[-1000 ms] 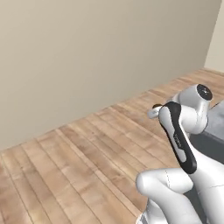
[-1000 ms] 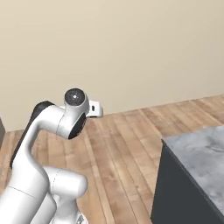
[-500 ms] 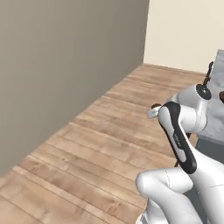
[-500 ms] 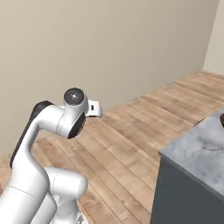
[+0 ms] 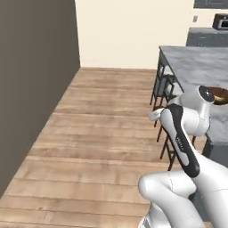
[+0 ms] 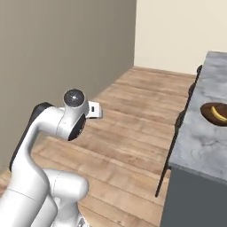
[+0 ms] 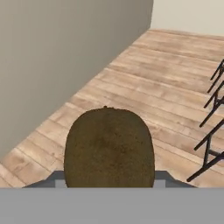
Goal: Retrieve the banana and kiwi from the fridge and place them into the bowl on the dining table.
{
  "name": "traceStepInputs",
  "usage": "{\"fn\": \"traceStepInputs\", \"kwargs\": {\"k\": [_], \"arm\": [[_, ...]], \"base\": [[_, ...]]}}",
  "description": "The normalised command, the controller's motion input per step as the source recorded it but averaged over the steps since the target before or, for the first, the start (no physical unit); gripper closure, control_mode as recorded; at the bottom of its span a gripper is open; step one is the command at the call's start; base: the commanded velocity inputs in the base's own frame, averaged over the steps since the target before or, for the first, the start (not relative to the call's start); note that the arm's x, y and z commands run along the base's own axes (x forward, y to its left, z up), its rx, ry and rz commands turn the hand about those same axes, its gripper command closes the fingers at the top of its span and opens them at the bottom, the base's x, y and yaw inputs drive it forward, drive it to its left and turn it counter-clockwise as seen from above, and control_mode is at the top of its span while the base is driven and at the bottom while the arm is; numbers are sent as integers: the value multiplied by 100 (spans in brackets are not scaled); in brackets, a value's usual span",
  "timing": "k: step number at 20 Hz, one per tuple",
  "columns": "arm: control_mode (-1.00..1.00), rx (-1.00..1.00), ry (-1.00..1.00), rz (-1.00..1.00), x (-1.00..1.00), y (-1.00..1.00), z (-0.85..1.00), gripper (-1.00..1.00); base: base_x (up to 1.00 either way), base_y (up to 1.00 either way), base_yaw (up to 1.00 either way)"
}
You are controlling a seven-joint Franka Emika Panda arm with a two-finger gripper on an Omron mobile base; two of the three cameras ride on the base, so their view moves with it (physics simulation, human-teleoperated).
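Observation:
The kiwi (image 7: pixel 109 148), brown and fuzzy, sits large and close in the hand view, with my gripper (image 7: pixel 109 177) shut on it and the fingertips hidden behind it. The dining table (image 5: pixel 191 62) has a grey marble top and lies to the right (image 6: pixel 199 137). On it rests the dark brown bowl (image 6: pixel 208 111), with the yellow banana (image 6: pixel 218 113) lying inside. In the left base view the bowl (image 5: pixel 220 95) peeks out behind my arm's upper joint. The fridge is out of view.
Dark-framed stools (image 5: pixel 164 84) stand along the table's left side, their legs (image 7: pixel 213 127) showing over the wooden floor (image 5: pixel 102 124). A tall grey-brown wall (image 5: pixel 35 89) runs along the left. A dark counter (image 5: pixel 207 36) stands at the far back.
The whole picture has swung as the base turned: the wall slid left, and the table, stools and bowl came into view on the right. The arm's pose looks unchanged.

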Motion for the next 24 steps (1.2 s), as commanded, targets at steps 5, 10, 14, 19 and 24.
{"fn": "traceStepInputs", "kwargs": {"k": [5,10,14,19,24], "arm": [[100,0,0,0,0,0,0,100],[100,0,0,0,0,0,0,100],[100,0,0,0,0,0,0,100],[100,0,0,0,0,0,0,100],[100,0,0,0,0,0,0,100]], "base": [[100,84,-70],[100,75,-69],[100,56,-70],[92,47,-70],[87,60,-71]]}}
